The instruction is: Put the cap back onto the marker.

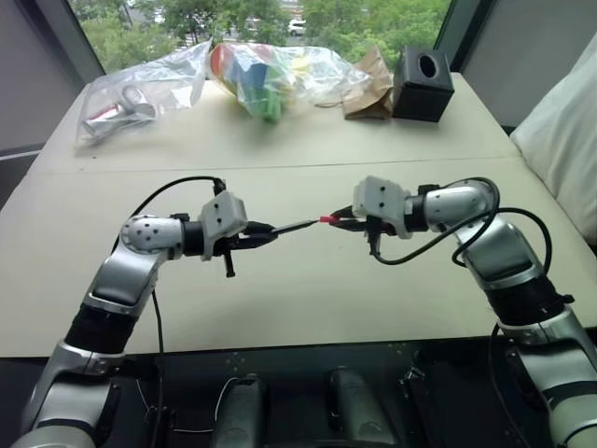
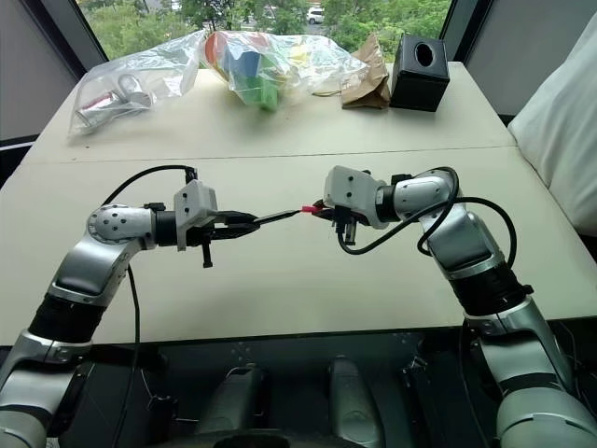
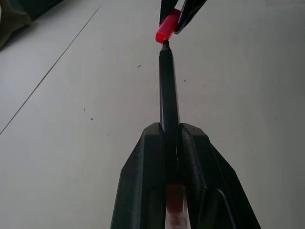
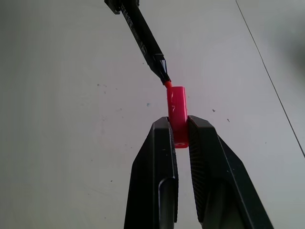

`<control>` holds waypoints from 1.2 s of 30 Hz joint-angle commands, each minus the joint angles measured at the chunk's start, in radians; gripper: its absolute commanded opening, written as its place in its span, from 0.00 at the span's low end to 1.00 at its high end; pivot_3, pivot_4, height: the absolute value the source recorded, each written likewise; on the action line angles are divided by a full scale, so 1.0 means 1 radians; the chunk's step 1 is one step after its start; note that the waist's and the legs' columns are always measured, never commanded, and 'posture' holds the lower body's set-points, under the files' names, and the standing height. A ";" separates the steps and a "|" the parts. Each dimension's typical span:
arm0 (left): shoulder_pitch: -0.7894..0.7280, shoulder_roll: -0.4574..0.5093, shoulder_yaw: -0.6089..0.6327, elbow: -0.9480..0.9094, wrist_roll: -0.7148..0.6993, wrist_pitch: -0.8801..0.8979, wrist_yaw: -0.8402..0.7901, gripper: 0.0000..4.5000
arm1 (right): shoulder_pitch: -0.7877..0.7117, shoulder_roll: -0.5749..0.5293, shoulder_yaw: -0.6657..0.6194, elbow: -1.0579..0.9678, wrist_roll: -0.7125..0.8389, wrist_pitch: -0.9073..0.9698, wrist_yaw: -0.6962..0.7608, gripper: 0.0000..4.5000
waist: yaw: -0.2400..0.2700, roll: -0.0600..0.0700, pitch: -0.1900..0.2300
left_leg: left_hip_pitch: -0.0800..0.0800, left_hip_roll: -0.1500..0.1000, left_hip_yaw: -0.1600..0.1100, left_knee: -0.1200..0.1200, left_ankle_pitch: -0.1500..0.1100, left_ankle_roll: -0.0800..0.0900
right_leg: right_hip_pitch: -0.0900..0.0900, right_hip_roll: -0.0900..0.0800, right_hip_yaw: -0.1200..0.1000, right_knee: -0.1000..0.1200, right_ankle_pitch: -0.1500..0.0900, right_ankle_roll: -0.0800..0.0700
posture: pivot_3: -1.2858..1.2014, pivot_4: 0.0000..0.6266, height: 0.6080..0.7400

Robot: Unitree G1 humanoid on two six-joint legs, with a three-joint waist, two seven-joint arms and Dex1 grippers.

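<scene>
Both arms reach out in front and bend in toward each other. The left end effector point(image 1: 266, 233) points to the right and a little down, with its two black fingers point(image 3: 143, 181) squeezed tight. The right end effector point(image 1: 341, 222) points left and down, and its fingers point(image 4: 159, 162) are pinched tight too. The two tips sit near each other, not touching.

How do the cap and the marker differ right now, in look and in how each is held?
The marker is a long thin black stick; the cap is a short red piece. The left gripper clamps the marker; the right gripper pinches the cap. The marker's red tip sits at the cap's mouth, not pushed in. Both are held above the table, roughly in line.
</scene>
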State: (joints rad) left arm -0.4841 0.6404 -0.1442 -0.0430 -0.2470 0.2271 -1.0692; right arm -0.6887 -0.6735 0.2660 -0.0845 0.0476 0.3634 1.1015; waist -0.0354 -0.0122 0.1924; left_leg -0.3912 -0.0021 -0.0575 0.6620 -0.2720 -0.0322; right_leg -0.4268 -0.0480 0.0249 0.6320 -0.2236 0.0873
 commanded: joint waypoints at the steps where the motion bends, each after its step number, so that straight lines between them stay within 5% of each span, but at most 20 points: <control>1: -0.015 0.001 0.002 -0.031 0.004 -0.015 -0.005 0.00 | -0.014 0.002 -0.012 -0.052 0.019 0.001 0.006 0.01 | 0.000 0.000 0.000 | 0.000 0.000 0.000 0.000 0.000 0.000 | 0.000 0.000 0.000 0.000 0.000 0.000 | 0.52 0.24 1.00; 36: 0.003 -0.058 -0.015 -0.020 0.066 -0.332 -0.047 0.00 | -0.059 0.034 -0.005 -0.115 0.202 0.125 0.270 0.01 | 0.001 0.000 0.000 | 0.000 0.000 0.000 0.001 0.000 0.000 | 0.000 0.000 0.000 0.000 0.000 0.000 | 0.52 0.24 1.00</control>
State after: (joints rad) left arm -0.4641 0.6126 -0.1678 -0.0388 -0.1489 -0.0746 -1.1359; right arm -0.7121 -0.6856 0.2454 -0.1121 0.1546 0.4889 1.3343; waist -0.0344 -0.0122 0.1924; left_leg -0.3911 -0.0021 -0.0575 0.6625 -0.2720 -0.0323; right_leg -0.4267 -0.0480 0.0249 0.6323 -0.2236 0.0873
